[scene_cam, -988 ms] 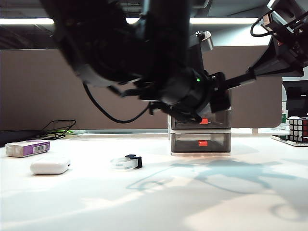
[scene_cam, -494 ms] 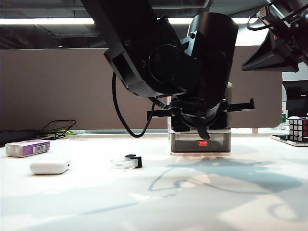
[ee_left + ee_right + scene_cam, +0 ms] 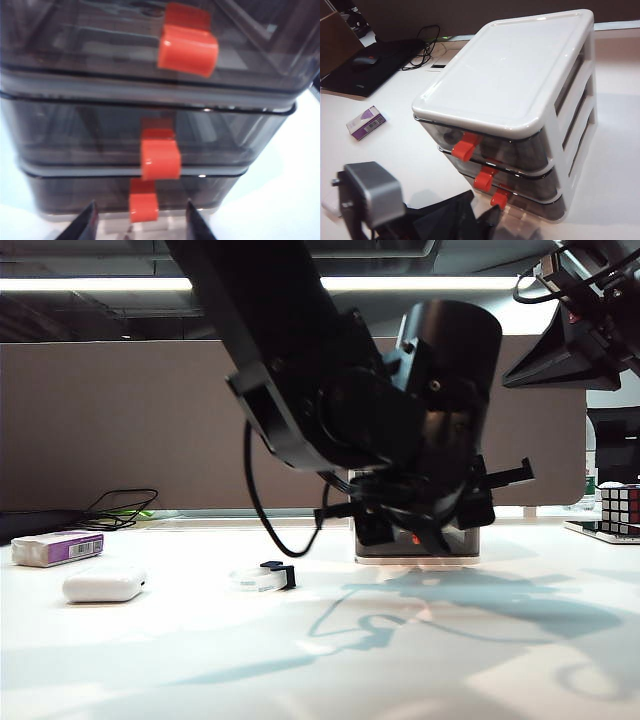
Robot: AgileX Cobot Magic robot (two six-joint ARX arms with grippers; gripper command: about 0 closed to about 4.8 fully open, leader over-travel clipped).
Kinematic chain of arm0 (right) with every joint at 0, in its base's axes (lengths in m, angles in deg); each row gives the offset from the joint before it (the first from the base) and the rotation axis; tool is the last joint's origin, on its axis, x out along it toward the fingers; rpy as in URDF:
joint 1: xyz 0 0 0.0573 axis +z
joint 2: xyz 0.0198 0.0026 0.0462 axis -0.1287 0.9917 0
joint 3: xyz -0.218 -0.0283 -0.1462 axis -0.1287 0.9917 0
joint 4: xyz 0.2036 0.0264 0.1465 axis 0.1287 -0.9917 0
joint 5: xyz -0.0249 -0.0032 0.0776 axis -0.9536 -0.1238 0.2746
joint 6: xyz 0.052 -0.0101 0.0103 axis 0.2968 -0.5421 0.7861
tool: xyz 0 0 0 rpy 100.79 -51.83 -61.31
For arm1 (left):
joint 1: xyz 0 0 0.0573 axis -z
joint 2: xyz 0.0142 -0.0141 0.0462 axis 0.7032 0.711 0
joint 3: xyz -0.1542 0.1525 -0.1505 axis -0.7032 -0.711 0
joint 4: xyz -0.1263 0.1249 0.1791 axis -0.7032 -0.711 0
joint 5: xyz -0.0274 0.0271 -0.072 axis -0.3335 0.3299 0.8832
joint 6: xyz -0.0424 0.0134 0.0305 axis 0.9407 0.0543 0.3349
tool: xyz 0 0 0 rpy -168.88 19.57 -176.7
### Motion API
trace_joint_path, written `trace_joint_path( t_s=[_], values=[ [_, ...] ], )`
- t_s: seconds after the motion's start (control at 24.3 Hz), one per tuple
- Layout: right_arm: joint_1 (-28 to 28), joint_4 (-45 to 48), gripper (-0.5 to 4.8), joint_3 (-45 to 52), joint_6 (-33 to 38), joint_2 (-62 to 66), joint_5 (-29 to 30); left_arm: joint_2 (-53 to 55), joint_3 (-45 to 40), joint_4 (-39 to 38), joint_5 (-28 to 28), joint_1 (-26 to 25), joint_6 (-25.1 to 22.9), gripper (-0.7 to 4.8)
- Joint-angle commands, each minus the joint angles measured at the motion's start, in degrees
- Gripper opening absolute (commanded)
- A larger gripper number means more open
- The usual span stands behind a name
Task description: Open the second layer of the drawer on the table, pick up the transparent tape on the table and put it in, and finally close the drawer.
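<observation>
The drawer point(image 3: 520, 115), white-framed with 3 smoky tiers: left gripper point(image 3: 140, 222) parted, empty, before it; right gripper's state unseen, above it.

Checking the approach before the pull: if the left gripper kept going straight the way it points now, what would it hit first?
Probably the front of the drawer. The left gripper is lined up with the bottom handle, below the second layer; depth is unclear.

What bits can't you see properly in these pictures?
- Exterior view: the black left arm hides most of the white-framed drawer.
- Left wrist view: left gripper fingers cut off by the edge.
- Right wrist view: right gripper out of view; small clear tape ring absent.
</observation>
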Motion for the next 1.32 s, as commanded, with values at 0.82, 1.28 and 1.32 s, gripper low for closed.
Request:
trace_joint_path(
  t_s=[0.82, 1.28, 1.32],
  values=[
    [0.04, 0.90, -0.05, -0.20, -0.02, -0.24, 0.09, 2.54, 3.98, 3.19, -1.95, -0.83, -1.81, 2.15],
    [0.04, 0.90, -0.05, -0.20, -0.02, -0.24, 0.11, 2.54, 4.04, 4.87, -0.79, -2.32, -3.72, 2.14],
    [0.04, 0.87, -0.05, -0.20, -0.02, -0.24, 0.11, 2.54, 4.04, 5.29, -0.79, -2.29, -4.70, 2.14]
  ],
)
